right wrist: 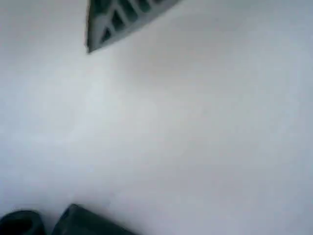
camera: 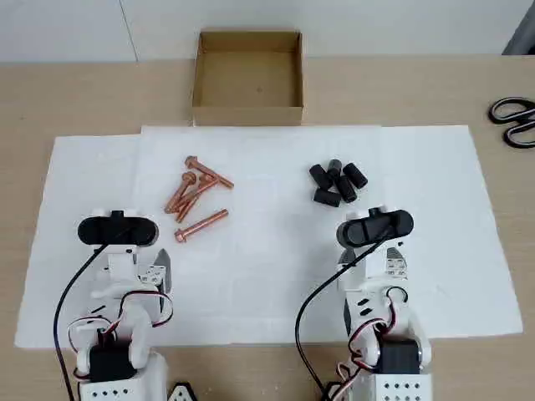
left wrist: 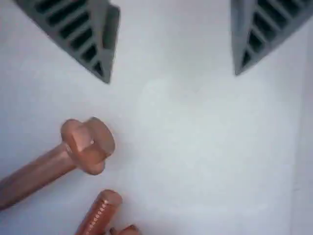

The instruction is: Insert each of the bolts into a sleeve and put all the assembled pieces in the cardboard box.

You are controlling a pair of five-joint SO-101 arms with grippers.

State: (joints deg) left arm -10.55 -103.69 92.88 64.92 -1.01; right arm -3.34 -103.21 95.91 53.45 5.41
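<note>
Bolts (camera: 199, 198) lie loose on the paper sheet (camera: 276, 276), sleeves (camera: 338, 184) heaped well apart; cardboard box (camera: 248, 114) beyond, nothing in it. Judged: first pick not yet made. Left claw (left wrist: 171, 76) gapes over paper beside a bolt head; right claw (camera: 394, 266) state cannot be told. Next: centre on one shank, close. Scissors (camera: 514, 121) far off, no obstruction.

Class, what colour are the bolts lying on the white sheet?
Copper, a shiny orange-brown. The bolts show best in the high view.

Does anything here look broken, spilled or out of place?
Nothing broken or spilled. Bolts and sleeves lie in loose heaps on the paper. Only the scissors, off the paper, seem unrelated to the job.
</note>
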